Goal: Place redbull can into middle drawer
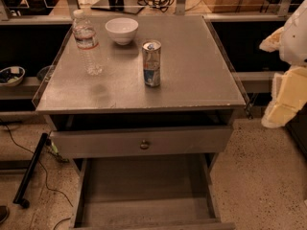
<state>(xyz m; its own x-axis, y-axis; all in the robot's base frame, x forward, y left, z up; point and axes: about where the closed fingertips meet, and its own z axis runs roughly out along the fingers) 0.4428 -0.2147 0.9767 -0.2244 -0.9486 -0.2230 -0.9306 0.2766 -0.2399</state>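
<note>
The redbull can [151, 63] stands upright on the grey cabinet top [196, 75], near the middle. The middle drawer [144, 195] is pulled out below, with a bare flat floor and low side walls. My gripper [284, 102], cream and white, hangs at the right edge of the view. It is beside the cabinet's right side, well apart from the can and above floor level. It holds nothing that I can see.
A clear water bottle [87, 42] and a white bowl [122, 30] stand at the back left of the top. A drawer front with a brass knob [144, 144] sits just above the open drawer. Cables and a black bar [29, 171] lie on the floor at left.
</note>
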